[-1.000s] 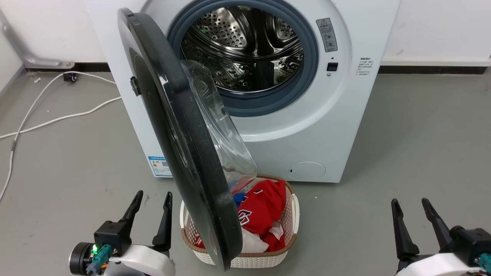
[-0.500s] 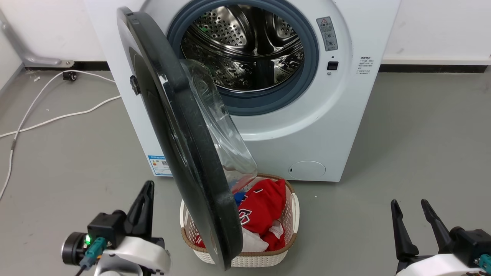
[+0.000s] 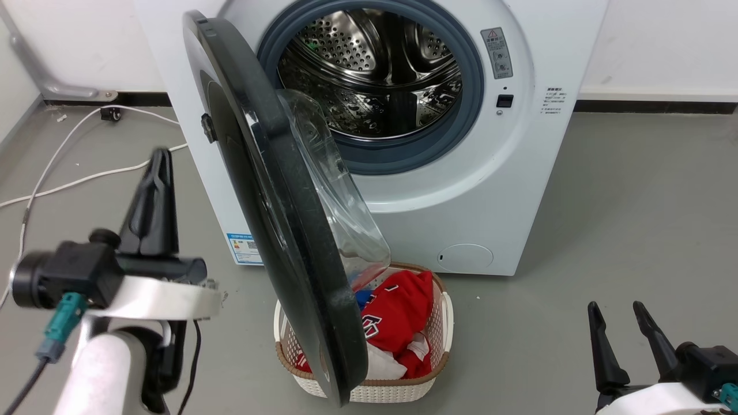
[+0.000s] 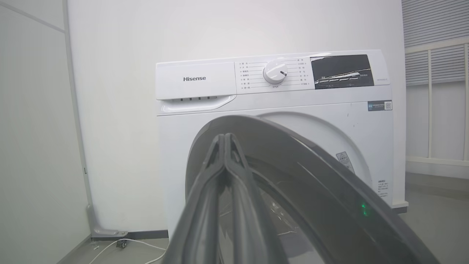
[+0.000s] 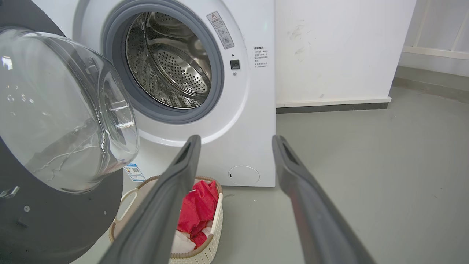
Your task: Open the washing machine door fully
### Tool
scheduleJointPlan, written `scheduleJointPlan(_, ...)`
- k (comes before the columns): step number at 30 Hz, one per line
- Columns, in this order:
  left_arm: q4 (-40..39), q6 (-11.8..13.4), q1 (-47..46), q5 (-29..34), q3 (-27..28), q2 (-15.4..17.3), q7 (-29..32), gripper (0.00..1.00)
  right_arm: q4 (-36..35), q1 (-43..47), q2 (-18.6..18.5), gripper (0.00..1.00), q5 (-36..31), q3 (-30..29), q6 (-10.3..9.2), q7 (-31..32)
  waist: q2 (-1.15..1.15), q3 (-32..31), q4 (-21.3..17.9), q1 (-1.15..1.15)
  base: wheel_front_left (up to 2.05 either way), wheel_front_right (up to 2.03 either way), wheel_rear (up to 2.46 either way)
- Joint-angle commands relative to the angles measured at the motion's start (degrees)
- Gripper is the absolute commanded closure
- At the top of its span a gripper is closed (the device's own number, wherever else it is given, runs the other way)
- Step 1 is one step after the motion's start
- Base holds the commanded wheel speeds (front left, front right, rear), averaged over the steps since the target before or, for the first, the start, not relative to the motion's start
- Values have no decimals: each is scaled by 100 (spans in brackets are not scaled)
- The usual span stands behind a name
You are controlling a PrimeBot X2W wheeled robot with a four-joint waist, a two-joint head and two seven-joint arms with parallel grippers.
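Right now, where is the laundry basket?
In the head view the laundry basket stands at bottom centre, before the washing machine, its left part hidden behind the washing machine door.

Head looks down, wrists forward; all share the washing machine (image 3: 519, 173).

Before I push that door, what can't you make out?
Head view: the washing machine door hides the laundry basket's left side.
Head view: the left gripper is motion-blurred; its gap to the door is unclear.
Left wrist view: its shut fingers cover part of the door rim.
Left wrist view: the washing machine's panel lettering is too small.
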Motion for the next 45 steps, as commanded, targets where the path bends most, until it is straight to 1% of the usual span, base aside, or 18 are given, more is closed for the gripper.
scheduleJointPlan(1, -260, 46, -183, 61, 22, 54, 61, 100, 5, 39, 14, 0, 47, -14, -1, -28, 0, 4, 16, -1, 0, 0, 0)
scheduleJointPlan(5, -896, 108, -460, 152, -46, 64, 218, 100, 28, 33, 14, 0, 22, -37, -1, -15, 0, 9, 50, -1, 0, 0, 0)
scheduleJointPlan(9, -1428, 62, -598, 185, -315, -43, 430, 100, 42, 13, 14, 0, -22, -64, -1, -21, 0, 5, 82, -1, 0, 0, 0)
scheduleJointPlan(10, -1428, 62, -598, 185, -315, -43, 430, 100, 42, 13, 14, 0, -22, -64, -1, -21, 0, 5, 82, -1, 0, 0, 0)
scheduleJointPlan(13, -1685, -10, -565, 143, -673, -179, 653, 100, 58, -11, 14, 0, -38, -79, -1, -31, 0, 3, 108, -1, 0, 0, 0)
scheduleJointPlan(16, -1917, -147, -501, 136, -1143, -338, 819, 100, 69, -29, 14, 0, -41, -89, -1, -32, 0, -9, 130, -1, 0, 0, 0)
scheduleJointPlan(21, -2045, -339, -297, -10, -1831, -549, 1108, 100, 93, -41, 14, 0, -57, -85, -1, -34, 0, -7, 152, -1, 0, 0, 0)
scheduleJointPlan(25, -1932, -443, 23, -179, -2313, -670, 1332, 100, 116, -64, 14, 0, -62, -55, -1, -49, 0, 7, 153, -1, 0, 0, 0)
scheduleJointPlan(30, -1594, -559, 529, -404, -2972, -759, 1698, 100, 127, -99, 14, 0, -94, -47, -1, -50, 0, 27, 137, -1, 0, 0, 0)
scheduleJointPlan(33, -1398, -585, 807, -497, -3332, -791, 1906, 100, 134, -112, 13, 0, -99, -49, -1, -32, 0, 34, 121, -1, 0, 0, 0)
scheduleJointPlan(34, -1173, -533, 1020, -522, -3509, -768, 2036, 100, 144, -104, 14, 0, -102, -57, -1, -28, 0, 42, 111, -1, 0, 0, 0)
scheduleJointPlan(38, -802, -392, 1189, -445, -3521, -680, 2088, 100, 169, -85, 14, 0, -80, -44, -1, -30, 0, 58, 91, -1, 0, 0, 0)
scheduleJointPlan(45, -165, -33, 1084, -354, -3140, -654, 1859, 100, 207, -130, 13, 0, -48, -65, -1, -46, 0, 85, 81, -1, 0, 0, 0)
